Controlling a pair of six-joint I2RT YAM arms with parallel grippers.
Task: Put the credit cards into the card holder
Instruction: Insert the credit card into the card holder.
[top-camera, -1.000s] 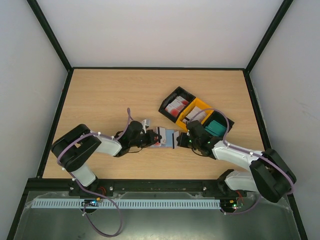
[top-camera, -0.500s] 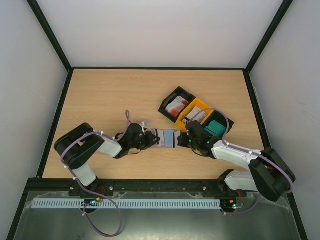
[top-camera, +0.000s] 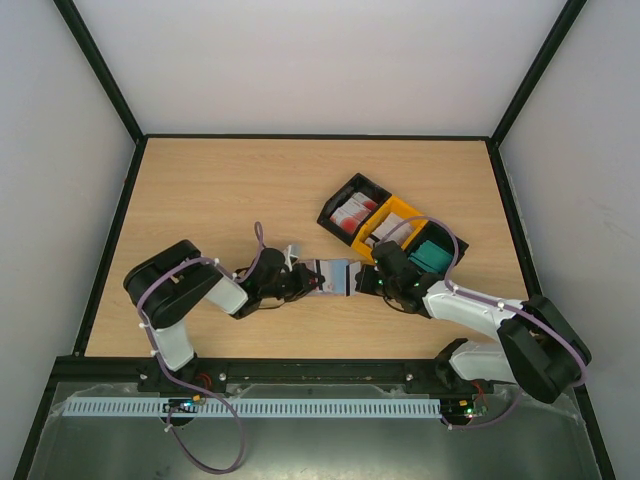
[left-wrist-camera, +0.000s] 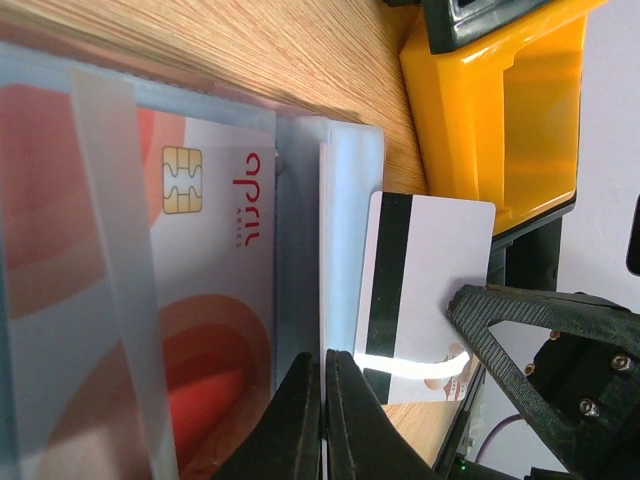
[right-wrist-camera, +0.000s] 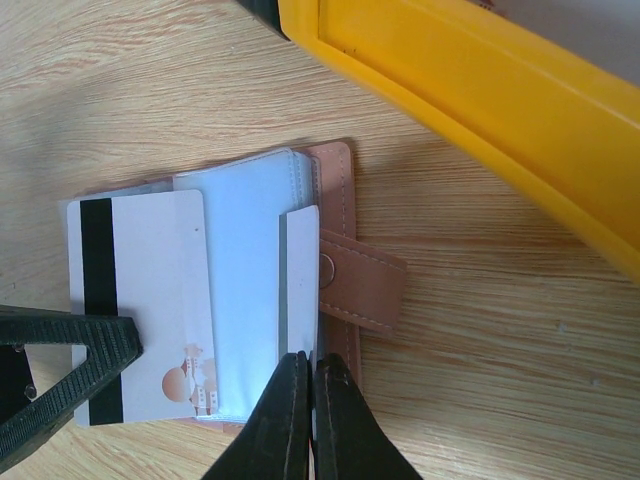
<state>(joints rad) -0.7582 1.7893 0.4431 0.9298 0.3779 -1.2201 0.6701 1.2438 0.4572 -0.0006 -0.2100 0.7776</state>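
Both claws fully closed. Left claw (left-wrist-camera: 322, 420) nips a clear sleeve edge of the card holder (right-wrist-camera: 338, 190). Right claw (right-wrist-camera: 300, 410) sits on a pale flap, grip unclear. Striped card (left-wrist-camera: 440, 270) lies just right of the left claw's tips, not slotted. Risk: tugging the sleeve drags it off. Only the left wrist shows the red card (left-wrist-camera: 200, 330) pocketed; only the right wrist shows the snap strap (right-wrist-camera: 365, 290).

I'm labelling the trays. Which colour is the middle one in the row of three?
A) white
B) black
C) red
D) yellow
D: seen from above, the yellow tray lies mid-row, with red-and-white cards on one side and teal cards on the other.
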